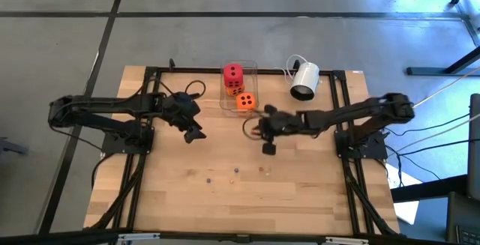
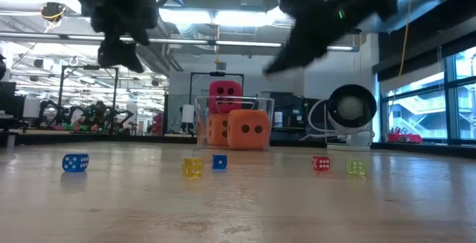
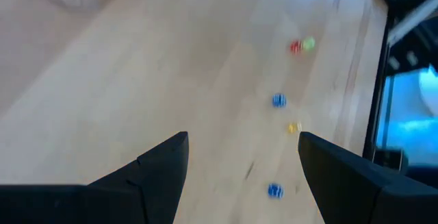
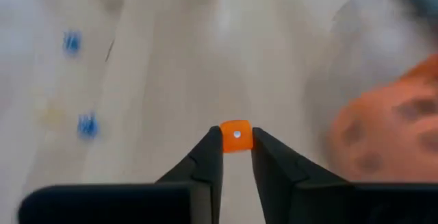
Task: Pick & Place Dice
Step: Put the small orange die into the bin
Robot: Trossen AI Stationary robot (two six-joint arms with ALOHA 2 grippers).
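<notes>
A clear container stands at the table's far middle, with a red die sitting on an orange die in it. A second big orange die rests inside the container, at its front. Several tiny dice lie on the near middle of the table: blue, yellow, blue, red, yellow-green. My right gripper hangs high above the table, near the big orange die, shut on a tiny orange die. My left gripper is open and empty, also raised. My right gripper pinches the tiny orange die between its two fingers, which close on two opposite faces. One fingertip shows at each side. The die is lifted clear of the table.
A white round device with a cable stands right of the container at the far edge. Black frame rails run along both sides of the table. Bare wood lies toward the near edge behind the tiny dice.
</notes>
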